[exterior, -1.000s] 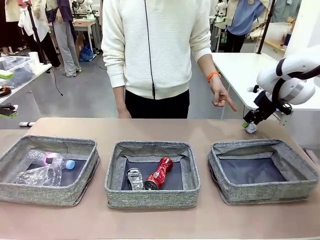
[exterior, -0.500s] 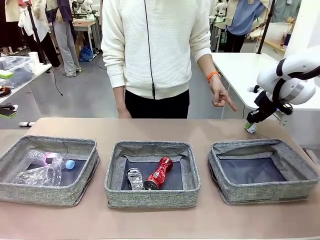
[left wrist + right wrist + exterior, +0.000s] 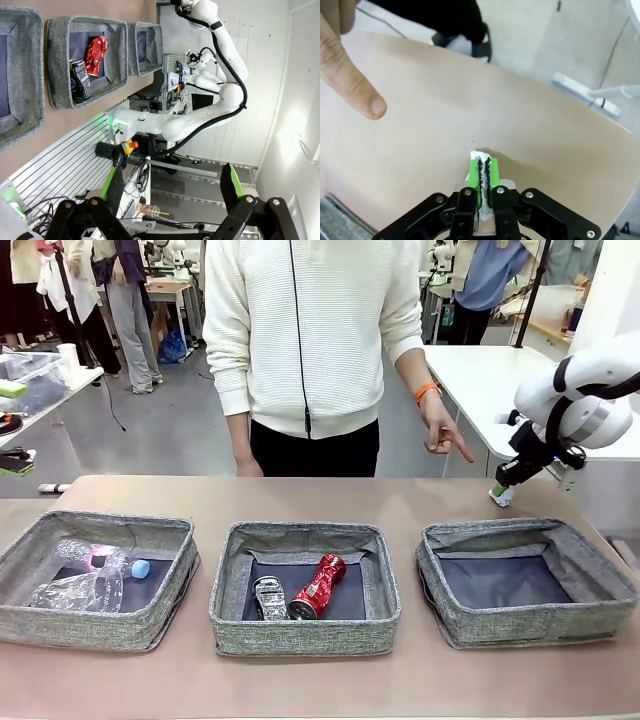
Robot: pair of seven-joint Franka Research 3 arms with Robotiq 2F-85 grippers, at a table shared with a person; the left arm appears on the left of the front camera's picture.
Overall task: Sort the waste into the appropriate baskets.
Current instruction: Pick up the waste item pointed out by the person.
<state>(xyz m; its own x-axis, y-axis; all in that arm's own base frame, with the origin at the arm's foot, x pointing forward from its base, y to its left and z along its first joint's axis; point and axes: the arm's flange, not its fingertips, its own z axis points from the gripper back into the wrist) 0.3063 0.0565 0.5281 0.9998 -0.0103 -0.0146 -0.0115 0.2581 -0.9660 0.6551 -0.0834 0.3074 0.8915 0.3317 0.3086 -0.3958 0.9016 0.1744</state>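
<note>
A tan table (image 3: 320,680) ran across the front view, and past its far edge lay a grey floor (image 3: 170,430). A white table (image 3: 480,375) stood at the right, a grey-topped bench (image 3: 40,400) at the left with a clear plastic box (image 3: 25,365) and a white cup (image 3: 68,355) on it. Farther back a wooden desk (image 3: 165,287) stood among hanging clothes (image 3: 25,285). In the left wrist view, a slotted aluminium panel (image 3: 55,160) met a white wall (image 3: 270,75), brightly lit.
</note>
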